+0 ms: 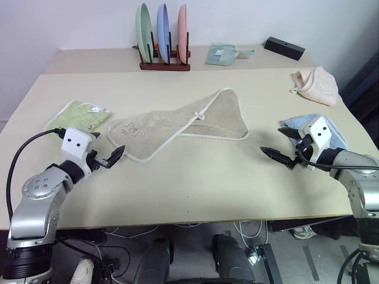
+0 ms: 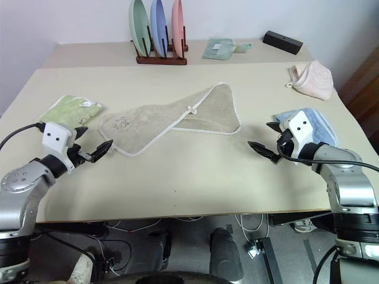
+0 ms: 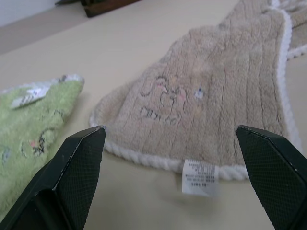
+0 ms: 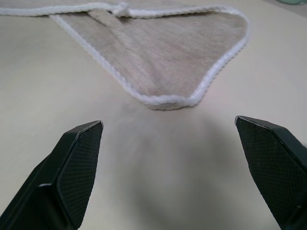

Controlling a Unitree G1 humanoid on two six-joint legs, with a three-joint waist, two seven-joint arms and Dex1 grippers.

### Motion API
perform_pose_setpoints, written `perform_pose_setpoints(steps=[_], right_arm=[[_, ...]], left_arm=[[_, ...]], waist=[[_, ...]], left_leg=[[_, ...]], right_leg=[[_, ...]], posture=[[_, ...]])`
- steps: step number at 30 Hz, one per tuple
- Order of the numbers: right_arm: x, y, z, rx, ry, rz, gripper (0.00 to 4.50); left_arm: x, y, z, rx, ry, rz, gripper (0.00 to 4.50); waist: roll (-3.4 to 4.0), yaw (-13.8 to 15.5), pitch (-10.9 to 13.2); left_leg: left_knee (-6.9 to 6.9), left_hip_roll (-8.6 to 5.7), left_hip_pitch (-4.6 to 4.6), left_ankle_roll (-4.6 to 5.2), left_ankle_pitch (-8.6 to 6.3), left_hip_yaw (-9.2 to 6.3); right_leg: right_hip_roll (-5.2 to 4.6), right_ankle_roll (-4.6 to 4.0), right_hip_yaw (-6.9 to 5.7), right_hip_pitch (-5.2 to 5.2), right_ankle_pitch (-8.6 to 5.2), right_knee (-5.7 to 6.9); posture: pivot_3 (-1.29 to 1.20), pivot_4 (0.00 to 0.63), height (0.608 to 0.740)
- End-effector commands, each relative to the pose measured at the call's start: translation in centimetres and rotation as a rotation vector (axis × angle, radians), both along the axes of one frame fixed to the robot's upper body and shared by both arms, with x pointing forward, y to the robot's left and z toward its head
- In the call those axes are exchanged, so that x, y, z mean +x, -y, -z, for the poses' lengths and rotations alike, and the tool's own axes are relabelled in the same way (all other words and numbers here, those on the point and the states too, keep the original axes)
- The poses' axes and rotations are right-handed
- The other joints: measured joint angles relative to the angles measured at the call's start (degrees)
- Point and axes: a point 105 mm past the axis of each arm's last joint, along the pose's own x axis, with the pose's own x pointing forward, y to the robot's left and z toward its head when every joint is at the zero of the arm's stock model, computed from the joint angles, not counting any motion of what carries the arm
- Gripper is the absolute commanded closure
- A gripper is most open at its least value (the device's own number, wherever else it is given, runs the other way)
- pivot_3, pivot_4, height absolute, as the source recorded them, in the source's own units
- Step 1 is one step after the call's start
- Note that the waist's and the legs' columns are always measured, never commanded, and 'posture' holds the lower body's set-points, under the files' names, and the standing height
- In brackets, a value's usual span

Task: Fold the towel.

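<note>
The beige towel (image 1: 183,121) with white edge trim lies crumpled in a slanted, partly doubled shape on the middle of the table (image 1: 195,183). Its corner with a faint dark motif (image 3: 165,98) and a white label (image 3: 200,177) points toward my left gripper (image 1: 105,147). That gripper hovers open just short of this corner and holds nothing. My right gripper (image 1: 277,142) is open too, a hand's width to the right of the towel's rounded right corner (image 4: 168,98). Both grippers are apart from the towel.
A light-green cloth (image 1: 77,115) lies left of the towel and a light-blue cloth (image 1: 340,133) lies under my right wrist. Farther back are a pink cloth (image 1: 317,83), a teal dustpan (image 1: 222,54), a black box (image 1: 284,47) and a plate rack (image 1: 163,35).
</note>
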Motion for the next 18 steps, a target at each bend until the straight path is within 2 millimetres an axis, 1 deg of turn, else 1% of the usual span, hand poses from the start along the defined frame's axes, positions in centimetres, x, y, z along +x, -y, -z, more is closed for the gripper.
perform_pose_setpoints(steps=[1,9,12,15,17,18], right_arm=[[0.1,-0.1,-1.0,-0.010,0.043,-0.015,0.00],[0.4,-1.6,-0.8,0.002,0.057,-0.044,0.00],[0.5,-2.5,-0.2,0.011,0.054,-0.059,0.00],[0.5,-3.5,0.2,0.025,0.049,-0.078,0.00],[0.3,-4.5,0.4,0.055,0.027,-0.100,0.00],[0.0,-4.9,0.6,0.066,0.016,-0.114,0.00]], left_arm=[[-0.2,-0.1,-1.6,0.022,0.054,0.001,0.08],[-0.3,-0.1,-1.7,0.030,0.052,0.001,0.08],[-0.2,0.4,-1.8,0.046,0.054,0.022,0.08],[-0.3,1.3,-1.5,0.062,0.042,0.065,0.08],[-0.7,2.5,-0.8,0.074,0.016,0.138,0.08],[-1.0,4.1,-0.3,0.077,-0.001,0.210,0.08]], waist=[[0.00,0.01,0.00],[0.00,-0.04,0.00],[0.00,-0.02,0.00],[0.00,-0.03,0.00],[0.00,-0.02,0.00],[0.00,-0.02,0.00]], left_leg=[[0.00,0.00,0.00,0.00,0.00,0.00],[0.00,0.00,0.00,0.00,0.00,0.00],[0.00,0.00,0.00,0.00,0.00,0.00],[0.00,0.00,0.00,0.00,0.00,0.00],[0.00,0.00,0.00,0.00,0.00,0.00],[0.00,0.00,0.00,0.00,0.00,0.00]], right_leg=[[0.00,0.00,0.00,0.00,0.00,0.00],[0.00,0.00,0.00,0.00,0.00,0.00],[0.00,0.00,0.00,0.00,0.00,0.00],[0.00,0.00,0.00,0.00,0.00,0.00],[0.00,0.00,0.00,-0.01,0.00,0.00],[0.00,0.00,0.00,-0.01,0.00,0.00]], posture=[[0.00,0.150,0.740],[0.00,0.150,0.740],[0.00,0.150,0.740],[0.00,0.150,0.740],[0.00,0.150,0.740],[0.00,0.150,0.740]])
